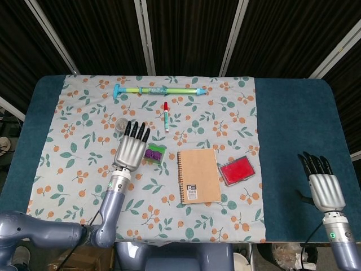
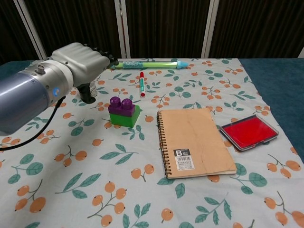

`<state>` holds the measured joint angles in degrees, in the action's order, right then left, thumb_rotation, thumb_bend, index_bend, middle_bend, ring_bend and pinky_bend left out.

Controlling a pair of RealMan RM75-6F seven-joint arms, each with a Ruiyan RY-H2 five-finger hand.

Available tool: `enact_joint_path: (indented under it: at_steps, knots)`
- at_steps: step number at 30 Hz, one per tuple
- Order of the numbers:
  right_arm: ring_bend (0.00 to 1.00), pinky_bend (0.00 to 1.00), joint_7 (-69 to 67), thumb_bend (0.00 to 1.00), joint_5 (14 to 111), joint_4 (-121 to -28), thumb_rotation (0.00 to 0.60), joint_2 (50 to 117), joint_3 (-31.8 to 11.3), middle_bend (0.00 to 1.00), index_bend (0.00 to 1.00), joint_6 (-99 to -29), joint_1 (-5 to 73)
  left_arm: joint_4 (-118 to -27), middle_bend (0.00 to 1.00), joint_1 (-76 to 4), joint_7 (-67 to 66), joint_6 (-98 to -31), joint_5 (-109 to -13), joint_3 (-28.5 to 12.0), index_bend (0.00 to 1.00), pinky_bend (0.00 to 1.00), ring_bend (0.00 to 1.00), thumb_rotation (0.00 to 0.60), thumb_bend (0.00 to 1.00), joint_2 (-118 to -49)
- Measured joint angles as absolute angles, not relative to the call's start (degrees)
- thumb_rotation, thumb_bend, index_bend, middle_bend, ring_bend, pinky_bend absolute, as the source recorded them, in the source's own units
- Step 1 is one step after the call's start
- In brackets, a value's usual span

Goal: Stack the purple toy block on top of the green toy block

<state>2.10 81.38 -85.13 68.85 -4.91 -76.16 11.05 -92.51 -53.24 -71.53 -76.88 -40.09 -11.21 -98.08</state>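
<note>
purple toy block (image 2: 120,104) atop green toy block (image 2: 126,116)

Left hand (image 2: 80,59) blocks the left end of the long green toy tube (image 2: 147,64) in the chest view, and covers a small round container (image 1: 122,125) almost completely. Right hand (image 1: 324,186) appears only in the head view, its arm cut by the bottom edge
</note>
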Motion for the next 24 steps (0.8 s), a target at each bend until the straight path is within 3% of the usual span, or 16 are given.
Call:
enact_joint_path:
  at_steps: [9,16,24]
  knots:
    - [0.09,0.0,2.3,0.22,81.4,-85.2,0.6,68.9,-4.9,0.06,0.02,-76.1,11.1,-91.0,0.0,-49.1,-58.9,-70.4,-47.5,-5.4,0.0,0.0,0.0,0.6,0.31,-96.6]
    - [0.09,0.0,1.4,0.22,81.8,-85.2,0.6,68.6,-4.8,0.06,0.02,-76.5,11.0,-94.9,0.0,-46.7,-54.3,-69.9,-50.7,-3.3,0.0,0.0,0.0,0.6,0.31,-94.4]
    - [0.09,0.0,0.7,0.22,82.9,-85.7,0.6,68.3,-4.4,0.06,0.02,-77.0,10.9,-104.9,0.0,-38.8,-43.4,-75.4,-58.7,1.5,0.0,0.0,0.0,0.6,0.31,-81.4]
